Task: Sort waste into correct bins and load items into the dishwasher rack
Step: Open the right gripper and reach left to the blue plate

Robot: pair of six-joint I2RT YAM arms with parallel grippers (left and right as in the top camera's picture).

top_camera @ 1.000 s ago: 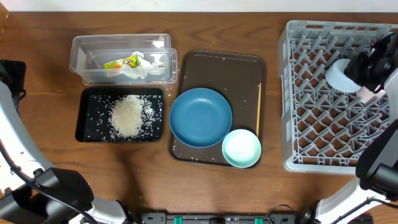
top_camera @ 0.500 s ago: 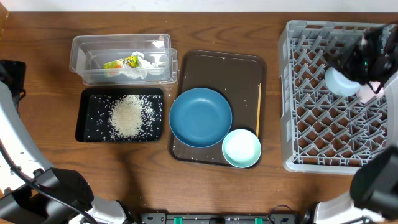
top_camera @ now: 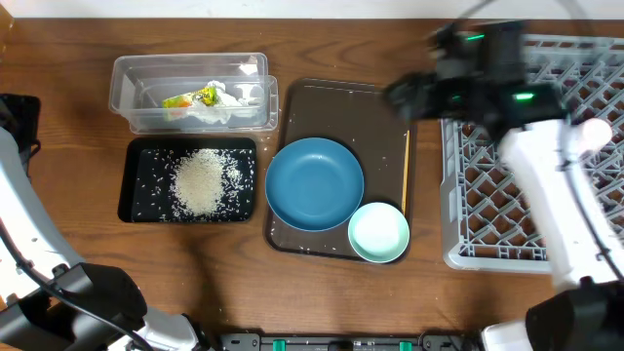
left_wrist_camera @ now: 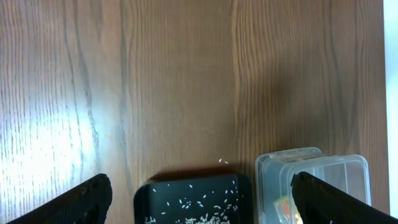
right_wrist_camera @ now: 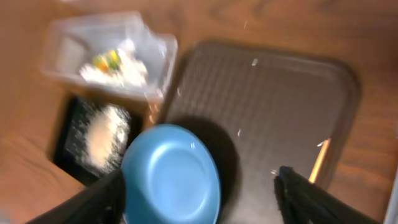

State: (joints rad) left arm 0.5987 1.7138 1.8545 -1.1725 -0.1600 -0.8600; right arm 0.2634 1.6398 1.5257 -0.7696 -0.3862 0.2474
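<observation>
Rice (top_camera: 200, 181) heaps grainy in the shallow black tray (top_camera: 137, 156); beside it we see both grippers' fingers spread, empty.

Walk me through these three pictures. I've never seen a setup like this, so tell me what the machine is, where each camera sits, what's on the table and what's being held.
This is a robot with two arms at a wooden table.

The overhead view looks straight down. The other two views come from cameras on the wrists, each showing its own dark fingertips.

The clear tub holds a crumpled wrapper. The black tray holds rice. On the brown tray are a blue plate, a wooden stick and a pale bowl. The grey rack stands at the right.

The right gripper reaches over the brown tray, open and empty. The left gripper is open too, holding nothing.
</observation>
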